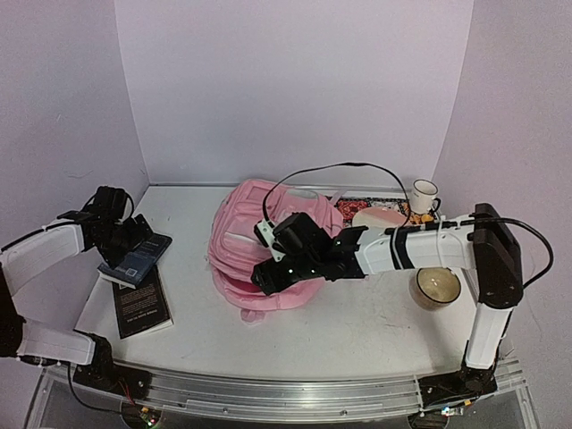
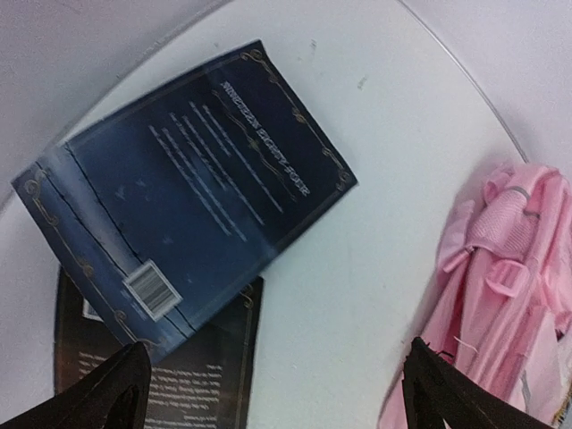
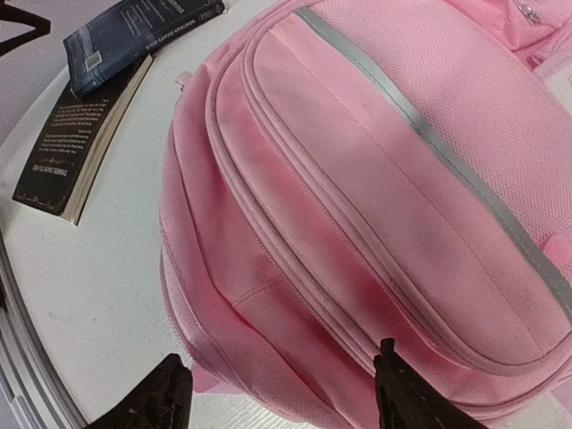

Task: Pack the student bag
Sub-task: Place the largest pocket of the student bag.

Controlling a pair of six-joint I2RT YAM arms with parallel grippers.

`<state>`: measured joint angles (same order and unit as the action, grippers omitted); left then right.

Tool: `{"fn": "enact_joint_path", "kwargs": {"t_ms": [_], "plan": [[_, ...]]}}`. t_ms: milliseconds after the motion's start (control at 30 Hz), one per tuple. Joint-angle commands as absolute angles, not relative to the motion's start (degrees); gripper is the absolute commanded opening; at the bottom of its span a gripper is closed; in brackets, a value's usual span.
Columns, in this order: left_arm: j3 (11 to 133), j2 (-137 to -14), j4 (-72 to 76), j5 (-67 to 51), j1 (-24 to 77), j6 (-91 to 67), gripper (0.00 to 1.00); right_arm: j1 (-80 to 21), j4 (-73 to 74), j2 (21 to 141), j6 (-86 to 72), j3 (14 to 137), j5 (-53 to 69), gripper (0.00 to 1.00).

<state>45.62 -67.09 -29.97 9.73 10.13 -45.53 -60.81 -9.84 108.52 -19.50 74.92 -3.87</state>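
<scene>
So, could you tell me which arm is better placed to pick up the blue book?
Probably left: the left end effector hangs open above the blue book; the right end effector is over the student bag.

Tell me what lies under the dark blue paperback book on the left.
A black paperback book lies under the dark blue paperback book, which overlaps one end. That covered end cannot be seen.

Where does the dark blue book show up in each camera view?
Top external: dark blue book at far left, mid-height.
Left wrist: the book fills the centre-left.
Right wrist: the book sits in the top-left corner.
Shared landmark: the black book it partly lies on.
</scene>
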Motion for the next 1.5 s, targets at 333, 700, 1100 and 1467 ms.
{"fn": "enact_joint_path", "kwargs": {"t_ms": [333, 700, 1100, 1467], "plan": [[52.3, -86.2, -28.4, 12.2, 5.4, -38.3, 0.99, -61.8, -13.3, 101.5, -19.2, 71.1, -5.3, 0.85], [45.3, -90.5, -18.5, -3.8, 7.2, -41.7, 0.99, -62.1, -14.6, 100.6, -20.1, 69.3, -6.2, 0.85], [45.6, -82.8, -16.0, -0.8, 8.5, -46.7, 0.99, -62.7, -16.3, 97.2, -20.7, 65.8, -6.6, 0.85], [40.7, -71.3, -16.3, 3.9, -3.4, -46.4, 0.99, -63.0, -19.6, 96.1, -20.0, 63.9, -3.0, 0.86]]}}
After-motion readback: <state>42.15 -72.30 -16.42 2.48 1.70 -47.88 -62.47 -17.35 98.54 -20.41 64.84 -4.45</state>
